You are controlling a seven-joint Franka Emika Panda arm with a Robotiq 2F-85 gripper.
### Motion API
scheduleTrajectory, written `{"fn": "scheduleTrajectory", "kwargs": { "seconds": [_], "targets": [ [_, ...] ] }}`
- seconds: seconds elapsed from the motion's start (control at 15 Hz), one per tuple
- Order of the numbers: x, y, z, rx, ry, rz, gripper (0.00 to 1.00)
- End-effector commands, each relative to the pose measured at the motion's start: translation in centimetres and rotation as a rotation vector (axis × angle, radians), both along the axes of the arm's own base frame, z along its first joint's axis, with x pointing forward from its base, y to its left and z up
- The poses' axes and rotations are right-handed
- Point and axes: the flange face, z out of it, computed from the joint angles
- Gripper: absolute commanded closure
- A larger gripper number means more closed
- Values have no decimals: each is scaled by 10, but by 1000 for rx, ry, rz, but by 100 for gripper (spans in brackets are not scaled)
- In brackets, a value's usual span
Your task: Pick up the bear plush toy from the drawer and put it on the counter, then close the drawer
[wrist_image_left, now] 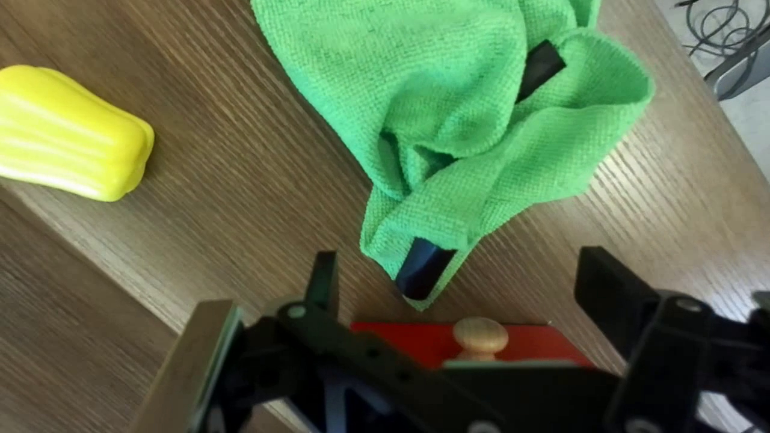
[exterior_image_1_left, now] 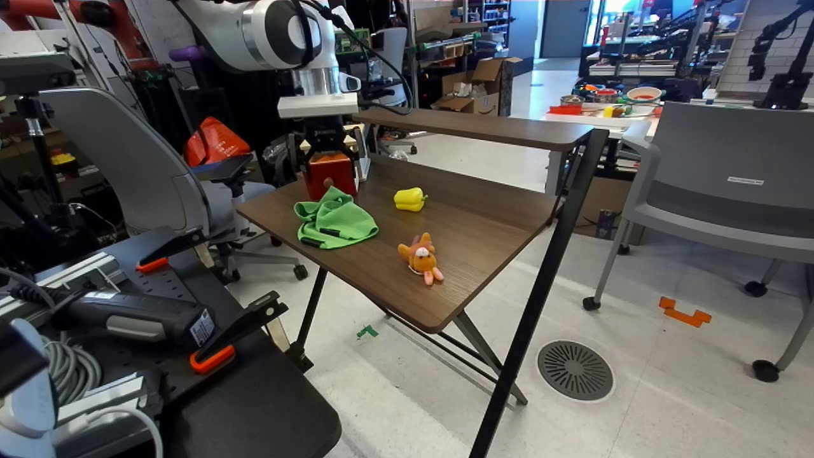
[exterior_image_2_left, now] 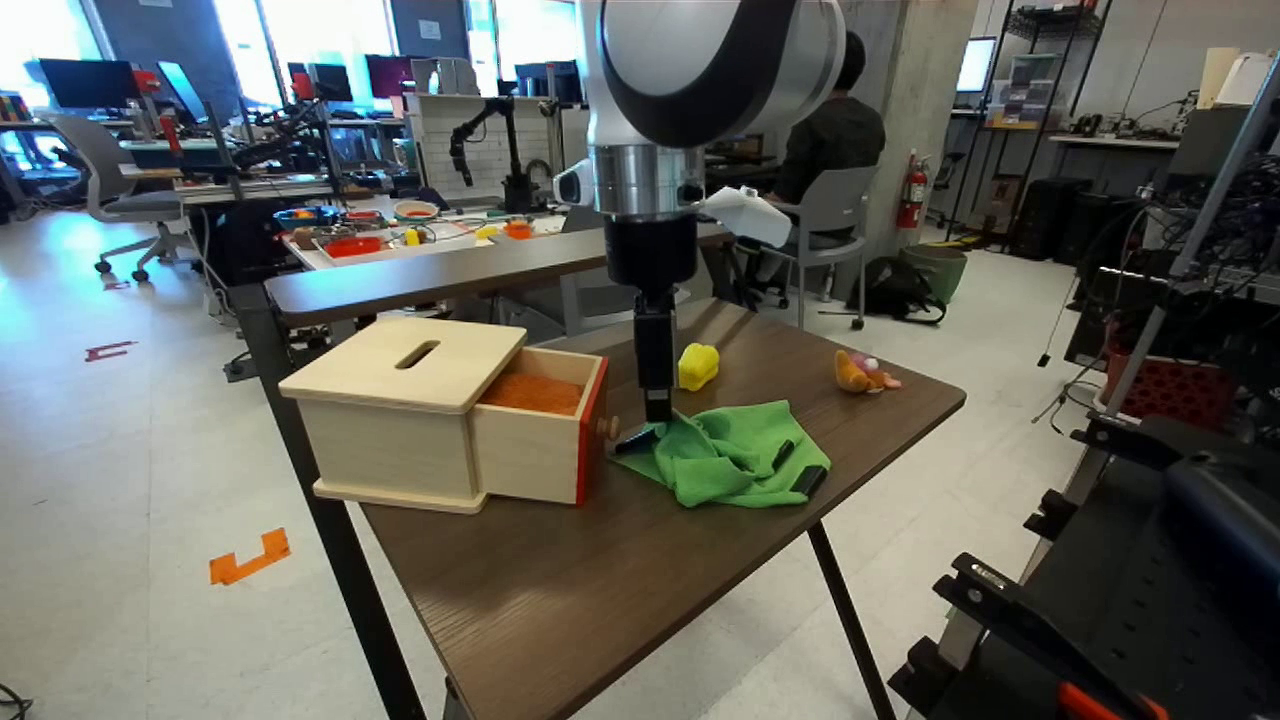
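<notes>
End effector (wrist_image_left: 459, 260) is spread wide | pulled-out drawer (exterior_image_2_left: 530, 455) is near it | toy (exterior_image_1_left: 421, 258) lies far from it, on tabletop (exterior_image_2_left: 520, 600)

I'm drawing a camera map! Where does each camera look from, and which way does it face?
An exterior view: higher than the table, facing the side of the drawer; arm and claw show.
An exterior view: also high, facing the drawer's red front; arm and claw show.
Wrist view: mounted above the claw, facing down at the green cloth; fingers show.
Both exterior views share the plush toy.
</notes>
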Motion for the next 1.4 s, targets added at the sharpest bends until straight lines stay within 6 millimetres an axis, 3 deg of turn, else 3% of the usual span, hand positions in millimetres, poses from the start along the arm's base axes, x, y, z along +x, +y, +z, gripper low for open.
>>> {"fn": "scheduleTrajectory", "kwargs": {
  "seconds": [0.0,0.33,1.33],
  "targets": [
    [0,8,1,23,-1,-58,0],
    [-6,17,0,37,14,-90,0],
    [6,46,-12,95,-63,-166,0]
  ]
}}
